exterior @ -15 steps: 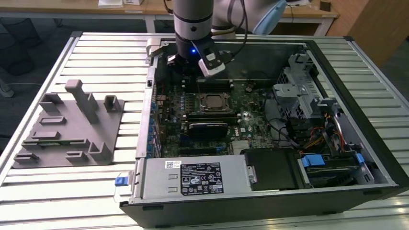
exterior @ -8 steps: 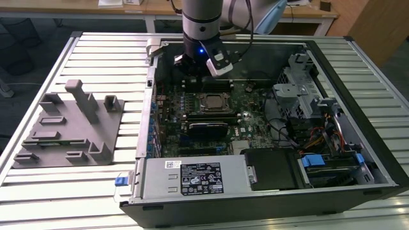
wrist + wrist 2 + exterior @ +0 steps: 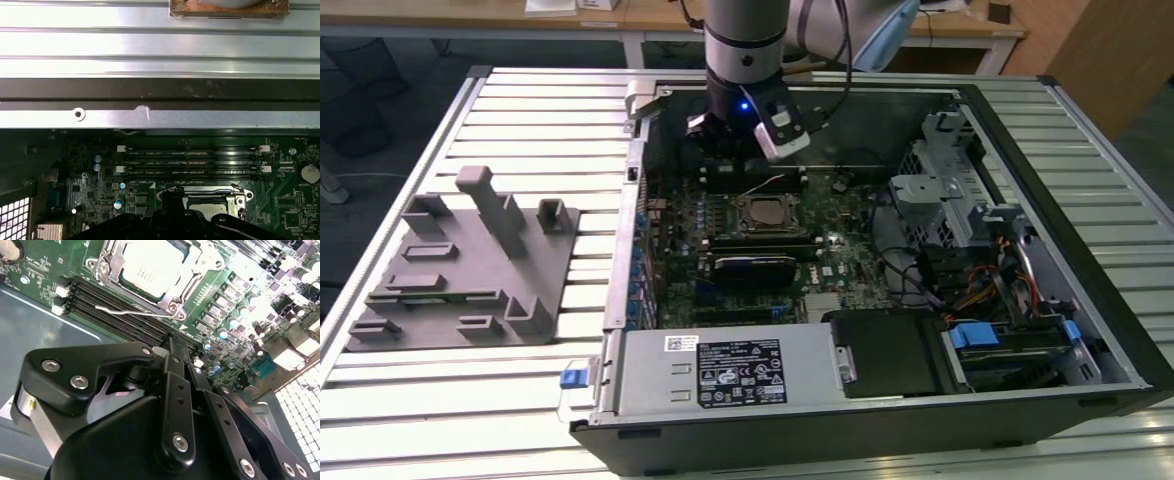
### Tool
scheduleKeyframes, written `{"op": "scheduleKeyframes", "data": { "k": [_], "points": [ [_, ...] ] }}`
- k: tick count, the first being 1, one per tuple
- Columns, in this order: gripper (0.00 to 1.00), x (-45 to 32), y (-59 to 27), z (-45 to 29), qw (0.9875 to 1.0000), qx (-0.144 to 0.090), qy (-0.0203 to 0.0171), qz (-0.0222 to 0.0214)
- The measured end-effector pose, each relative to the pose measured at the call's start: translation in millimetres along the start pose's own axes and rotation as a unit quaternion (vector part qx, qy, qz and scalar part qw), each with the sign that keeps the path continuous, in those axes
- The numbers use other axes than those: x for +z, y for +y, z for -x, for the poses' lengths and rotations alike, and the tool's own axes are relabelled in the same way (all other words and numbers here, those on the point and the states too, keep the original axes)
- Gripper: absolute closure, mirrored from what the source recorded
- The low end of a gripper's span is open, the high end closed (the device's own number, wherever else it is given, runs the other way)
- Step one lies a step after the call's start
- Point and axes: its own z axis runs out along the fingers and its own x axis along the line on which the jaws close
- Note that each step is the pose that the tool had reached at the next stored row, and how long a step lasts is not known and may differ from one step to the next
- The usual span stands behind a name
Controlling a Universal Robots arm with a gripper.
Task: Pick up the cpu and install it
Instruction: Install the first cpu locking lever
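cpu (image 3: 150,267) already sits in the socket; claw (image 3: 172,347) above the RAM slots looks closed and empty, so install stage, retention lever (image 3: 127,311) unlatched.

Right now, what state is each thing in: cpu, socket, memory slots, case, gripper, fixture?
cpu: seated flat in the socket.
socket frame: around the cpu, lever wire beside it.
memory slots: empty.
computer case: side open, lying flat.
gripper: above the board, holding nothing.
grey fixture: on the table, a thin green board in its long slot.
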Motion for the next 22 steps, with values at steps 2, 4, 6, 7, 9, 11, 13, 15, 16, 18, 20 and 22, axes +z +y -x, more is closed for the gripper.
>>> {"op": "scheduleKeyframes", "data": {
  "k": [2,4,6,7,9,11,13,15,16,18,20,22],
  "points": [
    [0.89,0.2,0.0,0.1,1.0,0.003,-0.0008,-0.0006],
    [0.89,0.8,-0.1,0.0,0.9999,0.011,-0.0048,-0.002],
    [0.89,1.4,-0.3,0.0,0.9998,0.018,-0.0089,-0.0028],
    [0.89,1.9,-0.4,0.0,0.9997,0.022,-0.012,-0.0027],
    [0.89,2.7,-0.4,0.0,0.9994,0.028,-0.0183,-0.0026],
    [0.89,3.5,-0.6,0.0,0.9991,0.034,-0.024,-0.0026],
    [0.89,4.4,-0.8,0.0,0.9988,0.04,-0.0291,-0.0026],
    [0.89,5.6,-1.0,0.0,0.9984,0.046,-0.0336,-0.0027],
    [0.89,6.3,-1.1,0.0,0.9982,0.049,-0.0353,-0.0025],
    [0.89,7.9,-1.3,0.9,0.9979,0.053,-0.0372,-0.0016],
    [0.89,9.5,-1.6,3.1,0.9978,0.055,-0.0384,-0.0007],
    [0.89,10.9,-1.7,6.4,0.9977,0.056,-0.0389,-0.0004]
  ]
}}
